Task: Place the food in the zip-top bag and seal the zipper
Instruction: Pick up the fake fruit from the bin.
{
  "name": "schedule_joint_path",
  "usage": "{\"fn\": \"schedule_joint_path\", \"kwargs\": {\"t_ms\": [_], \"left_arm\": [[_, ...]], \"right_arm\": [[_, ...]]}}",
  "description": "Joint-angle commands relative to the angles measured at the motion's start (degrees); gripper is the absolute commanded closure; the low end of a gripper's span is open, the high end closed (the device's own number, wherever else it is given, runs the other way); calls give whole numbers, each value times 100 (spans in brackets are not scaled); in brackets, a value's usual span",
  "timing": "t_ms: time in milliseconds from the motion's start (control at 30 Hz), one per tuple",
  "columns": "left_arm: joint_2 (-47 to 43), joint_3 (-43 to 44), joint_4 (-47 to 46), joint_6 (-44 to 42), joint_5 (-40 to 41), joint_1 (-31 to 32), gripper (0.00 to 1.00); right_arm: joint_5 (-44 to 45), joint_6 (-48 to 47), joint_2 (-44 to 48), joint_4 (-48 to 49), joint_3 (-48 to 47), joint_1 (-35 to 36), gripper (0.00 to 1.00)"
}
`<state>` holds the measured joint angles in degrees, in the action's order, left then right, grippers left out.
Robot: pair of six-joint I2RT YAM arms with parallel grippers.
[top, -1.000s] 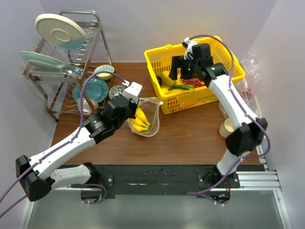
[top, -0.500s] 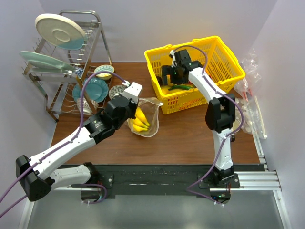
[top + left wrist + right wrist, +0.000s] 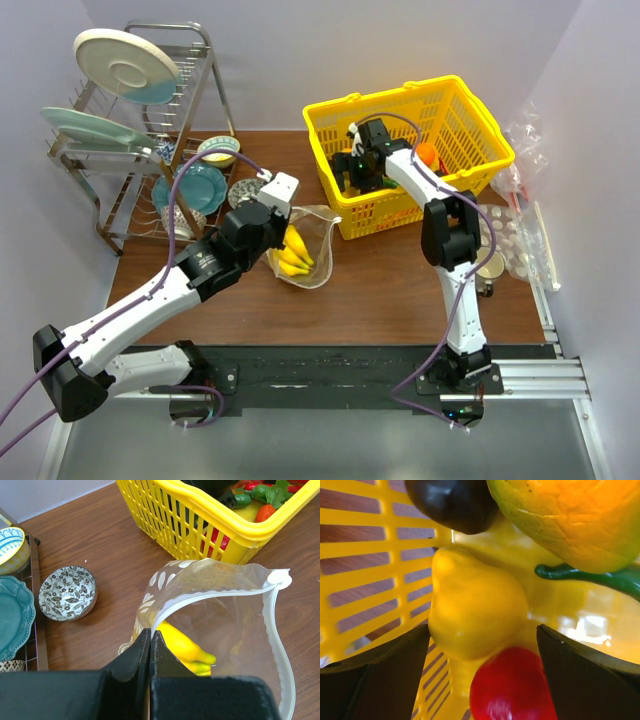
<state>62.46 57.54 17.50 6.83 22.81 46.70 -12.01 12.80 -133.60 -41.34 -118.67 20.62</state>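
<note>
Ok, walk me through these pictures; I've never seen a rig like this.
Two white robot arms are bolted to a wooden table. The wide picture looks down from above; the other two come from a camera on each wrist. On the table stand a dish rack, a yellow basket of toy food and a clear zip-top bag. The left pincer is shut on the bag's rim, so its mouth gapes, with a banana bunch inside. The right pincer hangs open down in the basket, over a yellow fruit.
</note>
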Motion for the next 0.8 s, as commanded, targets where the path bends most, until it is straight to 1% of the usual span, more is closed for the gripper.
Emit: {"fn": "schedule_joint_path", "kwargs": {"t_ms": [0,100,133,233,333,433,467,533,600,767], "left_arm": [[-23,179,-150,-41,110,24,100],[-5,179,-159,-41,119,15,100],[-14,187,-168,-41,119,24,100],[3,196,-150,-41,127,24,100],[3,214,-150,-50,136,15,100],[21,232,-150,-59,128,24,100],[30,223,-159,-50,127,15,100],[30,223,-159,-50,127,24,100],[30,223,-159,-42,110,24,100],[30,249,-176,-59,101,24,100]], "right_arm": [[-293,91,-359,135,-191,3,11],[-302,127,-508,179,-183,3,16],[-302,135,-518,179,-183,-5,21],[-319,118,-387,161,-139,-5,31],[-189,118,69,389,89,3,32],[-22,39,430,399,99,3,35],[5,21,484,390,81,3,41],[41,-14,624,355,46,3,42],[50,-32,765,346,37,3,47],[146,-58,1107,250,46,3,48]]}}
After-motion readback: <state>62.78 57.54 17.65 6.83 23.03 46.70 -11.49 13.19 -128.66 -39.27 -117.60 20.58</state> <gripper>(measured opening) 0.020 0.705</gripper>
